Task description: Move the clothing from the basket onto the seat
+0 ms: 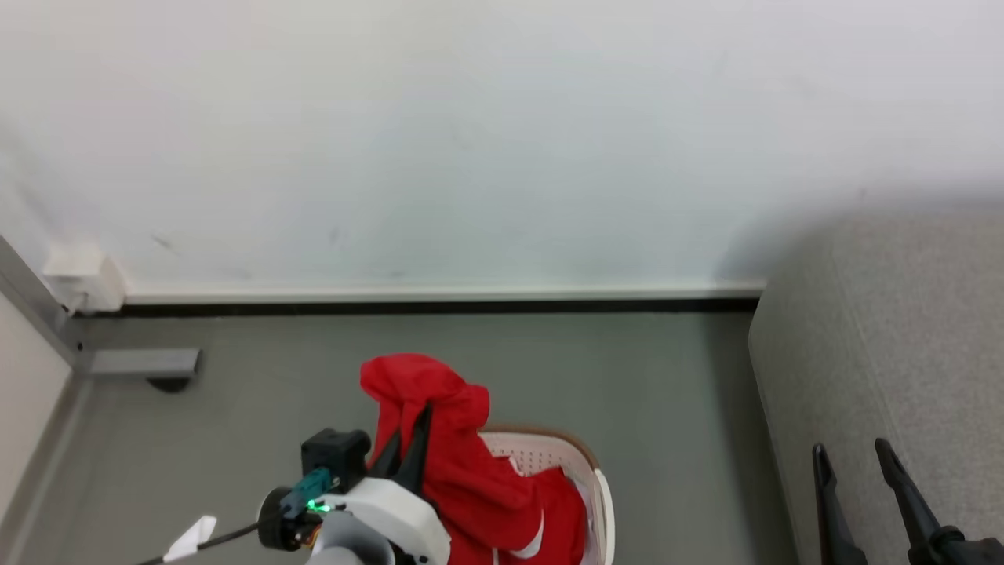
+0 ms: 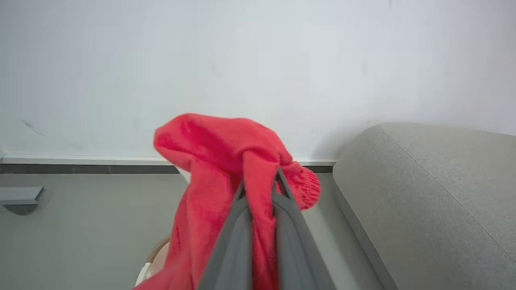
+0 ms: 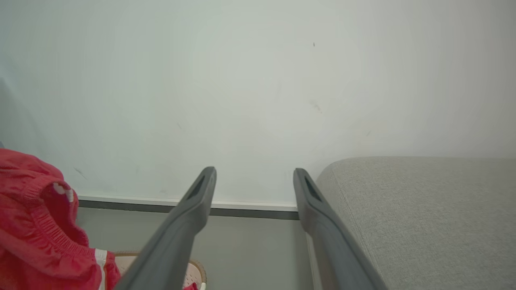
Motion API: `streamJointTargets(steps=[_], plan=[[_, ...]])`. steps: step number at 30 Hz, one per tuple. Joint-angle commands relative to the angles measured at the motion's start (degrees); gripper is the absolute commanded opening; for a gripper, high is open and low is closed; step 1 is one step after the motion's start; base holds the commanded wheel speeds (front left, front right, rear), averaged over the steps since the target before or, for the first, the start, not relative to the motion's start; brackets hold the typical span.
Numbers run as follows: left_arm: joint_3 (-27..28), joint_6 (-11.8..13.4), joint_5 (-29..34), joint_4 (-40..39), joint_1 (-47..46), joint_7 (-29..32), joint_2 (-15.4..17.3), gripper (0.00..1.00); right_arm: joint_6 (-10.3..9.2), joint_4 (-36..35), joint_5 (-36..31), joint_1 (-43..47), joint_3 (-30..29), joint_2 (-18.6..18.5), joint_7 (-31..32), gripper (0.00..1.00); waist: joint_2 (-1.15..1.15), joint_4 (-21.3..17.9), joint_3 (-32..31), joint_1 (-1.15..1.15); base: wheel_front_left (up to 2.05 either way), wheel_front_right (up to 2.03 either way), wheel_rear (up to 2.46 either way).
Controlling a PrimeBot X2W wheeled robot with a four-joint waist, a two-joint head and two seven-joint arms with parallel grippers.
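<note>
A bright red garment (image 1: 439, 424) hangs lifted above the white basket (image 1: 584, 463), pinched in my left gripper (image 1: 420, 416). In the left wrist view the red cloth (image 2: 217, 153) drapes over and between the shut fingers (image 2: 234, 241). More red clothing with white trim (image 1: 541, 518) lies inside the basket. The grey sofa (image 1: 886, 345) stands to the right of the basket. My right gripper (image 1: 851, 451) hovers open over the sofa's arm, its fingers (image 3: 201, 193) spread wide and holding nothing. The red garment (image 3: 36, 225) also shows at the left of the right wrist view.
A white wall with a pale skirting board (image 1: 439, 294) runs behind the basket and sofa. Smooth grey floor (image 1: 667, 377) separates them. A grey metal foot (image 1: 141, 365) of a frame juts out at the left.
</note>
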Motion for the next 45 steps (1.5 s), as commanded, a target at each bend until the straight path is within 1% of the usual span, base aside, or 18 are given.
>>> streamJointTargets(steps=[1, 8, 13, 18, 22, 27, 34, 38, 42, 45], plan=[[0.09, 0.36, -0.32, -1.35, 1.31, 0.32, 0.67, 0.00, -0.12, -0.10, -0.26, 0.80, -0.04, -0.19, 0.04, 1.00, 0.00, 0.41, -2.11, 0.02, 0.00, 0.00, 0.00], [0.54, 2.14, -0.80, -8.64, 5.37, 3.06, 3.00, 0.00, -0.12, -0.25, 0.11, 2.53, 1.14, -0.16, 0.04, 1.00, 0.00, 0.41, -4.31, 0.02, 0.00, 0.00, 0.00], [0.80, 3.24, -0.74, -11.82, 7.24, 4.77, 4.73, 0.00, -0.12, -0.29, -0.36, 2.79, 1.89, -0.17, 0.04, 1.00, 0.00, 0.46, -4.71, 0.02, 0.00, 0.00, 0.00], [0.56, 3.74, -0.75, -13.77, 7.84, 5.85, 5.42, 0.00, -0.12, -0.50, -0.95, 2.72, 2.21, -0.17, 0.04, 1.00, 0.00, 0.72, -4.52, 0.02, 0.00, 0.00, 0.00], [0.23, 4.02, -0.52, -15.85, 7.56, 6.56, 5.78, 0.00, -0.12, -0.59, -1.50, 1.77, 3.73, -0.27, 0.04, 1.00, 0.00, 0.82, -4.21, 0.02, 0.00, 0.00, 0.00], [-0.61, 4.03, -0.50, -18.89, 6.64, 8.01, 5.40, 0.00, -0.12, -0.22, -2.33, -0.24, 9.22, -0.97, 0.04, 1.00, 0.00, 0.72, -3.92, 0.02, 0.00, 0.00, 0.00], [-3.00, 3.59, -0.92, -22.75, 4.75, 10.93, 3.70, 0.00, -0.12, 1.15, -2.36, -4.31, 21.75, -2.29, 0.04, 1.00, 0.00, 0.88, -3.79, 0.02, 0.00, 0.00, 0.00], [-4.75, 3.34, -0.41, -23.31, 2.97, 12.10, 2.67, 0.00, -0.12, 1.92, -1.67, -6.94, 27.57, -1.90, 0.04, 1.00, 0.00, 1.15, -3.78, 0.02, 0.00, 0.00, 0.00], [-6.91, 3.65, 0.14, -22.95, 1.33, 12.57, 1.42, 0.00, -0.12, 2.73, -1.36, -8.73, 31.36, -1.33, 0.04, 1.00, 0.00, 1.58, -4.07, 0.02, 0.00, 0.00, 0.00], [-9.10, 3.95, 0.26, -22.56, 0.18, 13.44, 0.49, 0.00, -0.12, 3.46, -1.87, -9.53, 32.85, -1.10, 0.04, 1.00, 0.00, 2.01, -4.28, 0.02, 0.00, 0.00, 0.00]])
